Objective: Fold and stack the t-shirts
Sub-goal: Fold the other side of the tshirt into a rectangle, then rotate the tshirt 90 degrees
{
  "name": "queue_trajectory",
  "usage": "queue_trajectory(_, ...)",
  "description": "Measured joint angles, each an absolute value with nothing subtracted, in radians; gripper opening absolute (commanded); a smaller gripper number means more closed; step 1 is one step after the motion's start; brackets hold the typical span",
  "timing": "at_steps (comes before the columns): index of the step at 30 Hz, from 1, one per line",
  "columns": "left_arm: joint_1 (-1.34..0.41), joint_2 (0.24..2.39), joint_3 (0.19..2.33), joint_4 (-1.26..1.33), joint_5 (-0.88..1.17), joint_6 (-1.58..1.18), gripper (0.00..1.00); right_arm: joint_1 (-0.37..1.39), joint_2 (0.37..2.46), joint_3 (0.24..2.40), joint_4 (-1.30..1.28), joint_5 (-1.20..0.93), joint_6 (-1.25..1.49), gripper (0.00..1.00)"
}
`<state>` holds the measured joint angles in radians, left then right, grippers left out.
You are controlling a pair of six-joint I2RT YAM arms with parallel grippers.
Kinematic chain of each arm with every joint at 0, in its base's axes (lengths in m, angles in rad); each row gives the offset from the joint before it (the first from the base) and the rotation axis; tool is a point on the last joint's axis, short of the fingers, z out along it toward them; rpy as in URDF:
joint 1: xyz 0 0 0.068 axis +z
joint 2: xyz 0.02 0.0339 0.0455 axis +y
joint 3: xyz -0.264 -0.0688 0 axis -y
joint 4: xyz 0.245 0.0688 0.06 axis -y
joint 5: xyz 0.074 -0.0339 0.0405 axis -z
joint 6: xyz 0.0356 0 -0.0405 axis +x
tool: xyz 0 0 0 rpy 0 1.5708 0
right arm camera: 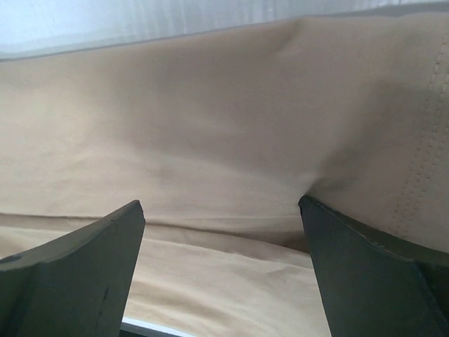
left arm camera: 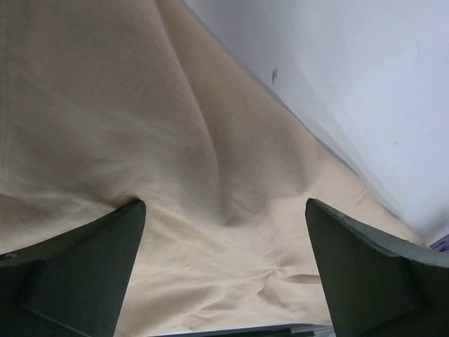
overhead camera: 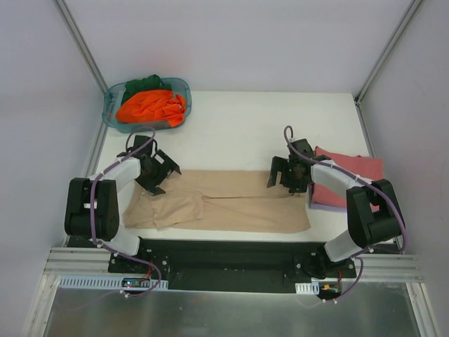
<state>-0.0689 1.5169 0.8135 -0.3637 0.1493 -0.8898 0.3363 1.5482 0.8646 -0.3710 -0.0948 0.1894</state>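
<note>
Left gripper [overhead camera: 161, 174]: jaws spread wide, empty, tips at the tan-beige trousers [overhead camera: 231, 200] spread flat beneath it | right gripper [overhead camera: 283, 174]: likewise spread and empty, over the same trousers' far edge | just outboard of right gripper: folded dusty red t-shirt [overhead camera: 351, 172] atop lavender t-shirt [overhead camera: 321, 203] | beyond left gripper: teal tub [overhead camera: 110, 112] holding orange t-shirt [overhead camera: 151, 105] and dark green t-shirt [overhead camera: 144, 84].

I see plain tan-beige trousers [overhead camera: 231, 200] mid-frame, bright orange shirt [overhead camera: 151, 107] and dark green shirt [overhead camera: 146, 83] in a teal tub [overhead camera: 110, 107], dusty red shirt [overhead camera: 351, 168] on lavender shirt [overhead camera: 324, 204].
</note>
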Motion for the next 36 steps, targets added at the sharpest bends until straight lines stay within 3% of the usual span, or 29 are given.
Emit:
queue_trajectory(7,0.002,1.606,0.915,-0.413,0.133,-0.852,0.99,0.381,1.473,0.781,-0.296,-0.178,0.207,0.96)
queue_trajectory(17,0.054,1.706,1.045,-0.423,0.016,-0.784,0.99,0.474,1.295,0.806,-0.399,-0.153,0.2,0.96)
queue_trajectory(29,0.054,1.744,1.09,-0.451,0.014,-0.767,0.99,0.47,1.569,0.914,-0.341,-0.133,0.159,0.96)
queue_trajectory(36,0.026,1.76,1.111,-0.456,0.014,-0.769,0.99,0.471,1.497,0.79,-0.255,-0.126,0.183,0.96)
